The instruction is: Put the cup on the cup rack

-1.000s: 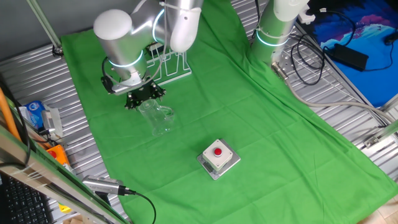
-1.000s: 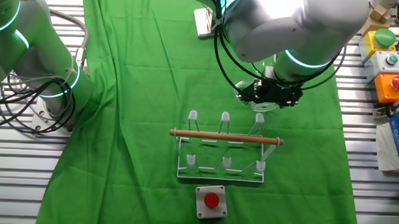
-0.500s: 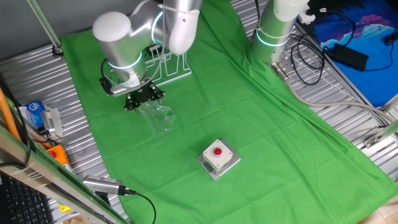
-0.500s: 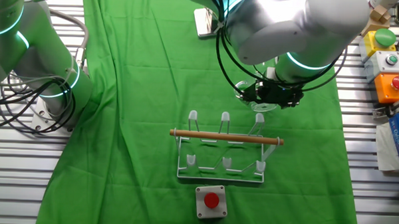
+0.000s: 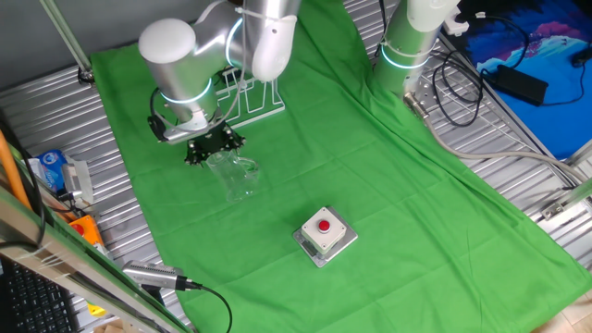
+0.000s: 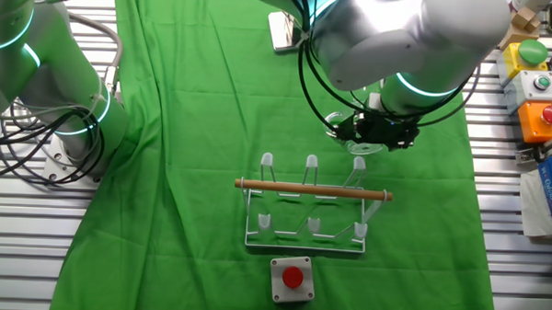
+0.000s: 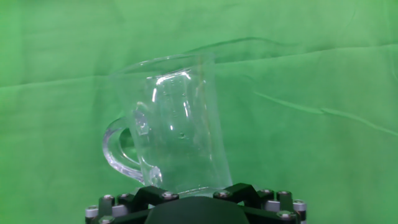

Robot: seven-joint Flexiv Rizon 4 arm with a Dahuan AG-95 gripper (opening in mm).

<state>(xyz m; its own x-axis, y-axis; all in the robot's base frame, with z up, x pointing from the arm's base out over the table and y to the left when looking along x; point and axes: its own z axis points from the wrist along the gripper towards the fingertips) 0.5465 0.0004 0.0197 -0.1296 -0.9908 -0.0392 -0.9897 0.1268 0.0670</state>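
The cup [image 5: 239, 176] is clear glass with a small side handle, and it lies on its side on the green cloth. My gripper [image 5: 215, 148] is shut on one end of it. In the hand view the cup [image 7: 174, 137] fills the middle, handle to the left, its near end between my black fingers [image 7: 149, 194]. From the other fixed view the arm covers most of the cup [image 6: 340, 123], which is a little beyond the cup rack [image 6: 309, 207]. The rack has a white wire base, thin loops and a wooden rod. In the first fixed view the cup rack [image 5: 254, 97] stands behind my arm.
A grey box with a red button [image 5: 324, 233] sits on the cloth in front of the cup, and another such box [image 6: 292, 278] lies just before the rack. A second arm's base [image 5: 407, 46] stands at the cloth's edge. Button boxes [image 6: 536, 90] and cables line the metal table sides.
The arm and cup have shifted very slightly left since a second ago. The grip looks the same.
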